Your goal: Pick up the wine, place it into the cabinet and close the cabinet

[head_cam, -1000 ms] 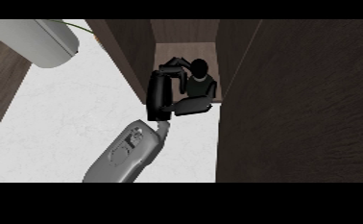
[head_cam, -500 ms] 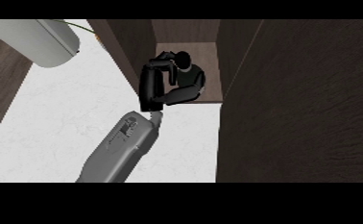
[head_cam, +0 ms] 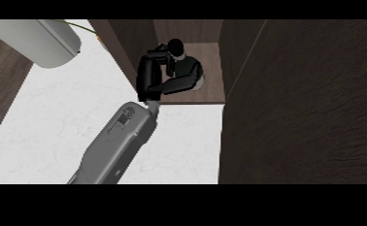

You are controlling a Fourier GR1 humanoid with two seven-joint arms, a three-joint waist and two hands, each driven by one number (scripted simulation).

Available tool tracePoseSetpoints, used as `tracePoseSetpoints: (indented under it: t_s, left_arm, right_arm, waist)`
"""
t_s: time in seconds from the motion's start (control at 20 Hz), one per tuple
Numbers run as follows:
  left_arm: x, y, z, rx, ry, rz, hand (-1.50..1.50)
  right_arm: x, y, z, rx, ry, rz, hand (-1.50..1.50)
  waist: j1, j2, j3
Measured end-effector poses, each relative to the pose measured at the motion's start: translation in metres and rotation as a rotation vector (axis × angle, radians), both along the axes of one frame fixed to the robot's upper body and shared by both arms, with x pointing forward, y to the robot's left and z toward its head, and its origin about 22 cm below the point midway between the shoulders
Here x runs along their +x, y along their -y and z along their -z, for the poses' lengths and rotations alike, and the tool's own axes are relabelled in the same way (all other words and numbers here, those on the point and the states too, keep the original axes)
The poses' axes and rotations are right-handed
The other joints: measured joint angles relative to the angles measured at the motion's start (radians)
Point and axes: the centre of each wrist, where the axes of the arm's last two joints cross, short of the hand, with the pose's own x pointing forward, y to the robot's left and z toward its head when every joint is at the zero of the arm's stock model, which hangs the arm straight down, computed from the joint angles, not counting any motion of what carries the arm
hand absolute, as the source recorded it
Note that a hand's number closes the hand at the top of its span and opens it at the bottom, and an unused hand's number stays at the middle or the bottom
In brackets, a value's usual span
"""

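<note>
The wine (head_cam: 176,50) stands upright inside the cabinet (head_cam: 208,50), near its left wall, the left hand (head_cam: 161,74) curled round its body; likely glass, it looks heavy, stiff, slippery and breakable; the body gives the safest hold.

Bright counter (head_cam: 64,118), dim, perhaps shadowed cabinet (head_cam: 301,104)

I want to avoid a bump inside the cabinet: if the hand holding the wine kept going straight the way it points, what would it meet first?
Probably the cabinet's back wall. The left hand, curled round the wine, points into the open compartment; nothing else shows ahead, though depth is unclear from above.
</note>
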Motion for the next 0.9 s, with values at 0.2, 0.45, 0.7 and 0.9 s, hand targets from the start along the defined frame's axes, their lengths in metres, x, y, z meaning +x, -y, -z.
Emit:
tracePoseSetpoints:
  t_s: [0.2, 0.45, 0.7, 0.9]
  left_arm:
    - [0.014, -0.002, 0.005, 0.008, -0.028, -0.014, 1.50]
    - [0.033, -0.004, -0.002, 0.027, -0.045, -0.034, 1.50]
    - [0.051, -0.005, -0.007, 0.052, -0.027, -0.062, 1.50]
    - [0.057, -0.006, -0.004, 0.084, 0.016, -0.097, 1.50]
  right_arm:
    - [0.000, 0.000, 0.001, 0.007, 0.005, -0.001, -1.50]
    - [-0.001, 0.001, 0.004, 0.001, -0.001, -0.008, -1.50]
    - [0.001, -0.002, 0.004, 0.007, 0.003, -0.022, -1.50]
    - [0.001, -0.001, 0.004, 0.002, 0.008, -0.024, -1.50]
  waist:
    - [-0.006, 0.002, 0.000]
    - [-0.012, 0.003, 0.000]
    - [-0.014, 0.005, 0.000]
    - [-0.023, 0.007, 0.000]
